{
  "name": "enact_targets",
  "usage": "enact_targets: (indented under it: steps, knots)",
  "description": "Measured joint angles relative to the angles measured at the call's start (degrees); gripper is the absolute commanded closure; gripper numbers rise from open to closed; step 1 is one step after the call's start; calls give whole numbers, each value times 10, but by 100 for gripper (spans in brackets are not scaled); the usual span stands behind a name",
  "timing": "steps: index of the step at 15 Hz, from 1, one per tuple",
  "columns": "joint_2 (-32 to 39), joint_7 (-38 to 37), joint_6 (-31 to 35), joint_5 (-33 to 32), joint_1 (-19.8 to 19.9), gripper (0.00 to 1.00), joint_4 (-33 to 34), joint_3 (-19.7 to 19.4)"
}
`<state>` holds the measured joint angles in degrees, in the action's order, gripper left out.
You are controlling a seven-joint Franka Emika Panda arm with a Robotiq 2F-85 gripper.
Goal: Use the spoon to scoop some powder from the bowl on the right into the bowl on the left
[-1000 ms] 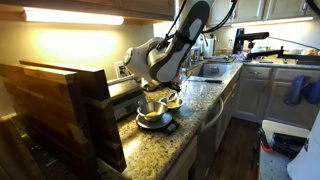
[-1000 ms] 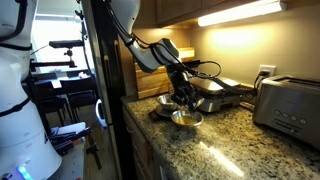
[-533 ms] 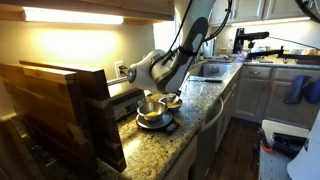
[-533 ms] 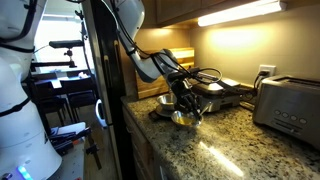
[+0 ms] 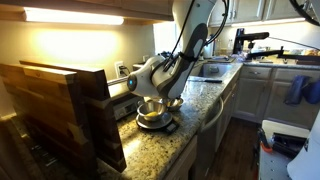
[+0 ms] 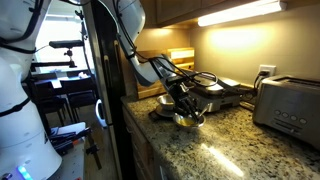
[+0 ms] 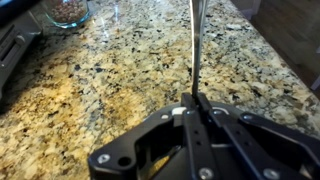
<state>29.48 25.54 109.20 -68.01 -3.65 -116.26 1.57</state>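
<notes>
Granite kitchen counter, gripper low over a metal bowl.
Wrist view: fingers pinched tight on the spoon handle, which runs toward 12 o'clock; a glass bowl sits at 11 o'clock.

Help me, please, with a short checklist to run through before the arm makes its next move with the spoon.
1. Grip on the spoon: ok. The wrist view shows its handle pinched in the gripper.
2. Powder on the spoon: cannot tell. Its scoop end is out of the wrist view and hidden in both exterior views.
3. Bowls upright on the granite counter: ok for the nearer bowl and the farther bowl.
4. Spoon lined up over the right bowl: ok, the second exterior view shows the gripper low over it.
</notes>
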Motion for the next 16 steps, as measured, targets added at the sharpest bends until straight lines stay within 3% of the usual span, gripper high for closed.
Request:
enact_targets:
  steps: [9,16]
  knots:
    - [0,-28,-1,-68,1,96,-21,4]
    - [2,-91,-1,-117,2,96,-21,2]
